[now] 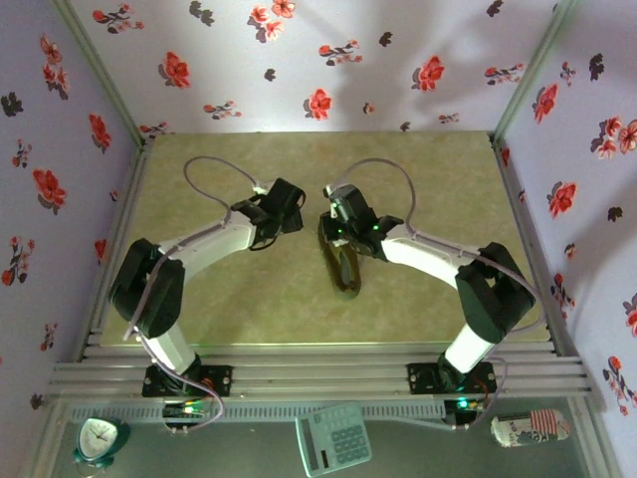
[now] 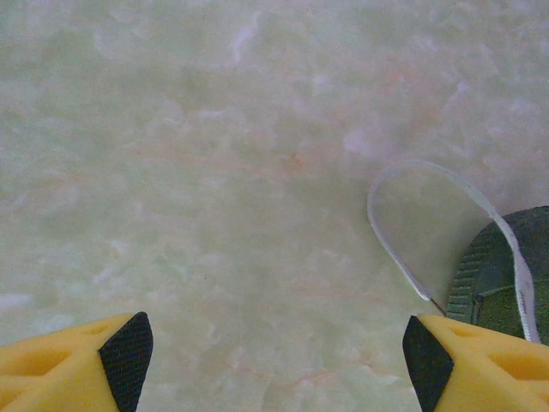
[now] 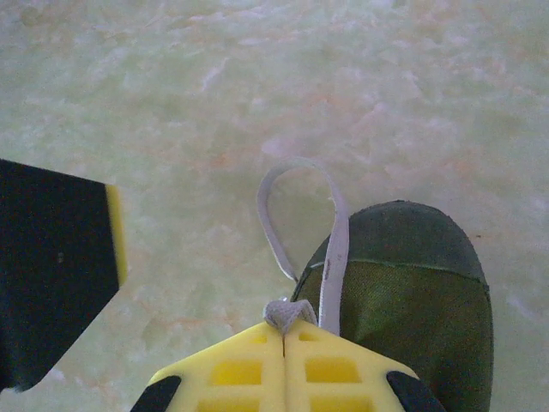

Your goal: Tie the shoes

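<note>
A pale green marbled worktop (image 1: 418,179) sits boxed in by flower-papered walls (image 1: 299,60). Nearest, in front of the arm bases and off the worktop, lie a small clock (image 1: 100,438), a calculator (image 1: 333,440) and a can (image 1: 530,428) on its side, all well apart from the work. Further in, the olive shoe (image 1: 345,264) lies mid-worktop, its toe apparently pointing away from the bases. It is the one hollow thing here, and its inside is too dark to tell whether anything is in it. Over the shoe, the right jaws are pinched tight on the white lace (image 3: 336,240), probably so that the strand keeps its shape. Just beside the toe, the left jaws stand wide with nothing between them, over bare worktop. I judge them ready to take the lace. Farthest, the lace curves out in a loop that stands in the air by the toe
</note>
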Controlling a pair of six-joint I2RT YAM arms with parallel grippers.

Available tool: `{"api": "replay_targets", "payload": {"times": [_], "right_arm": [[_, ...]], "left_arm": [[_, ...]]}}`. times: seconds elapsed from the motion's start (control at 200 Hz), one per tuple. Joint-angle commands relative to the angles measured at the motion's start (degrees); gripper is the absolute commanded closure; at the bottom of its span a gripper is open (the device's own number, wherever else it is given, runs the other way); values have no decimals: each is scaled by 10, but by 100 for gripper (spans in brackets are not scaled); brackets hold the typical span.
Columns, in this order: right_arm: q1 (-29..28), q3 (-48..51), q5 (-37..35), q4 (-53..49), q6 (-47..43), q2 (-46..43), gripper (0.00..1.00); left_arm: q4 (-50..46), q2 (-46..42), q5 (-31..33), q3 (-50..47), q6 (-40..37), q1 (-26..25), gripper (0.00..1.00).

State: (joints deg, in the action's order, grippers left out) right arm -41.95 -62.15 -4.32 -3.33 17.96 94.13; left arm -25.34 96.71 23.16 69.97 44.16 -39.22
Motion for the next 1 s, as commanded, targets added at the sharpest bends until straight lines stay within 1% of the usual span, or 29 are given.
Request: {"api": "replay_targets", "payload": {"times": [0.0, 0.09, 0.235, 0.38, 0.495, 0.635, 0.805, 0.92, 0.995], "right_arm": [[-5, -28, -11, -9, -22, -12, 100], [-7, -26, -21, -11, -27, -11, 100], [-8, -10, -26, 11, -33, -16, 100], [-7, -19, -14, 6, -44, -4, 100], [-7, -25, -7, 5, -47, 0, 100], [-7, -22, -1, 11, -40, -10, 100], [-6, -14, -14, 0, -43, -23, 100], [-5, -1, -22, -7, -42, -42, 100], [1, 12, -22, -9, -36, -59, 100]], "left_arm": [[-27, -48, 52, -12, 24, -5, 19], [-35, -57, 65, -17, 26, -5, 18], [-65, -41, 76, 5, 32, -7, 18], [-88, -30, 93, 22, 44, -13, 18], [-99, -38, 113, 22, 50, -25, 18], [-101, -52, 117, 11, 50, -30, 18], [-92, -63, 129, 1, 31, -36, 17], [-51, -83, 134, -16, 2, -50, 16], [-21, -99, 122, -34, -17, -53, 15]]}}
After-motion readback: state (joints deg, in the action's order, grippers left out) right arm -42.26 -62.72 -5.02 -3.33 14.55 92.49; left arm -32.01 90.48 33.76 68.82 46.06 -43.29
